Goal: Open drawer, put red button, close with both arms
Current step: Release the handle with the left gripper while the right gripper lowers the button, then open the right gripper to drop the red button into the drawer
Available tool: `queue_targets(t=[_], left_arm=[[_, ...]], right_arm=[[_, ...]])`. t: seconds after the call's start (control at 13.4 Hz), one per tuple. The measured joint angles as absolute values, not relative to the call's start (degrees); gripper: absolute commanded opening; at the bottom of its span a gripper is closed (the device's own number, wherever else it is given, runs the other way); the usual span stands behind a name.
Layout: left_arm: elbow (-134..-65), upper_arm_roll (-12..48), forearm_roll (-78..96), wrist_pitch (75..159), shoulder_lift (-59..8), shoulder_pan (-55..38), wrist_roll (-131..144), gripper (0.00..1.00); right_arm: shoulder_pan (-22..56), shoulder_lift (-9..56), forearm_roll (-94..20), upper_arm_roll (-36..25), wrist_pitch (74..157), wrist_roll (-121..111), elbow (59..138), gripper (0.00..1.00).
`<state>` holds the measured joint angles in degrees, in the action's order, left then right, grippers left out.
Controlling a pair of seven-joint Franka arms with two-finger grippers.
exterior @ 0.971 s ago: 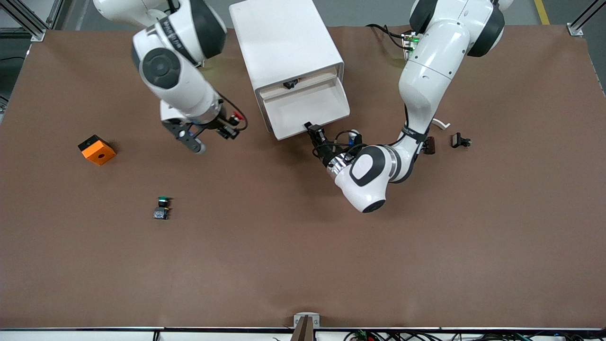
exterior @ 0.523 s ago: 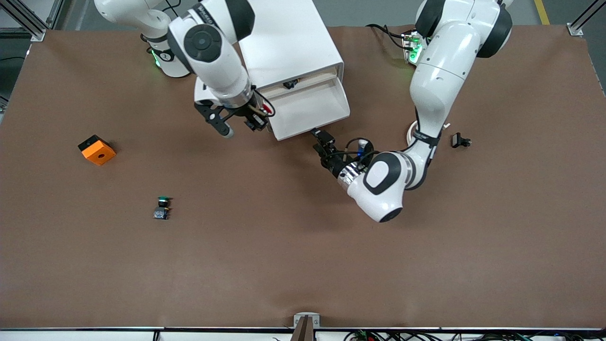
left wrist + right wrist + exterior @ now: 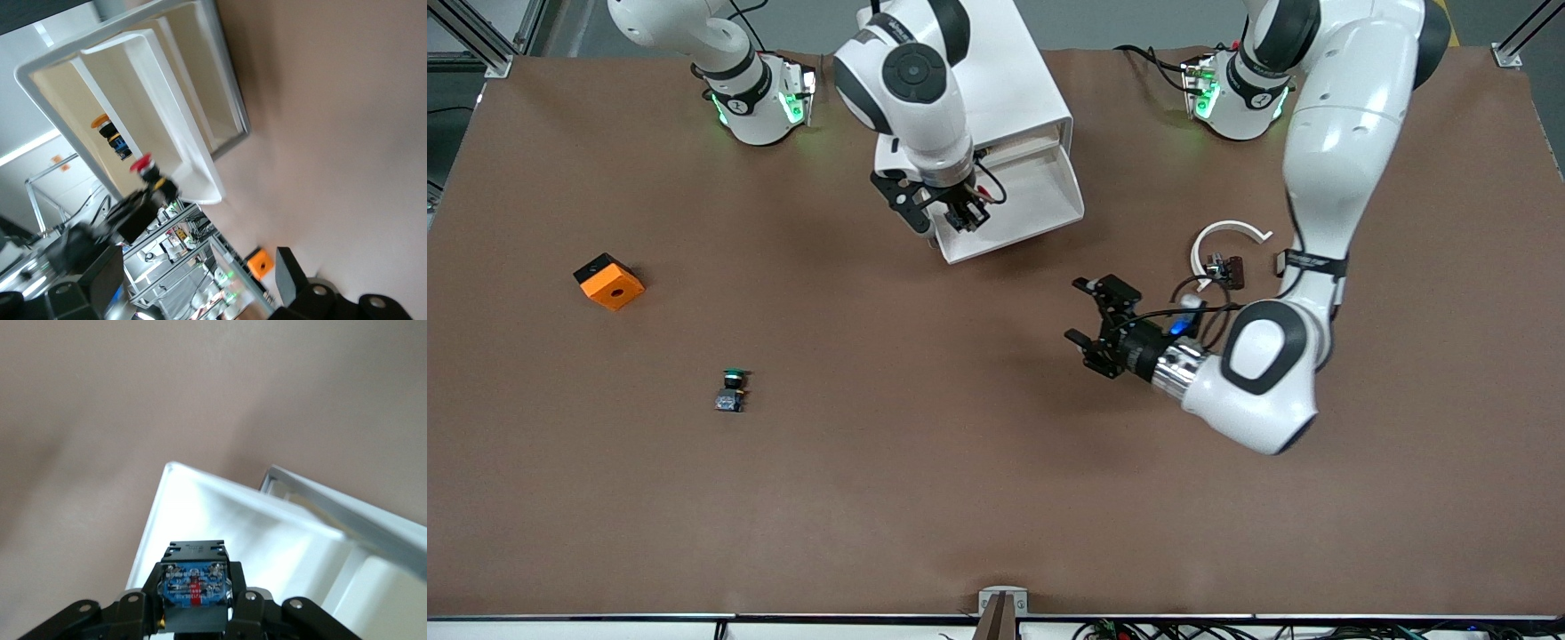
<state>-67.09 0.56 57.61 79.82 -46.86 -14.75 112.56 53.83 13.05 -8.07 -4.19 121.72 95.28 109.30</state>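
Red button [image 3: 193, 593] sits pinched in the right claw [image 3: 958, 213] over the open drawer [image 3: 1040, 200].

Even overhead lighting; front view sharp, wrist views partly soft.

The table [image 3: 996, 498] is evenly lit from above, with soft, short shadows under both arms and beside the cabinet [image 3: 960, 80]. Mild glare sits on the white arm shells. Green lamps glow at both arm bases. In the left wrist view the background clutter is blurred; in the right wrist view the drawer [image 3: 267, 540] is bright and slightly soft.
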Motion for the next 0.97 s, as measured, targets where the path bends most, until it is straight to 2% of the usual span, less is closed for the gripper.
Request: queue_targets(t=[0.3, 0.37, 0.45, 0.97], left_arm=[[-67.0, -3.2, 50.6, 79.8, -41.3, -14.5, 103.7, 1.0], [-67.0, -3.5, 48.1, 79.8, -40.1, -14.5, 100.7, 1.0], [-67.0, -3.7, 45.6, 79.8, -38.7, -14.5, 97.2, 1.0], [-67.1, -3.6, 30.7, 80.6, -31.0, -15.2, 63.2, 1.0]], right_arm=[[56.3, 15.3, -7.8, -4.3, 124.4, 98.5, 108.2, 0.0], [56.7, 16.1, -7.8, -4.3, 124.8, 99.0, 107.8, 0.62], [57.1, 17.0, -7.8, -4.3, 124.9, 99.5, 107.3, 1.0], [58.0, 19.3, -7.2, -5.0, 124.6, 100.2, 102.5, 1.0]])
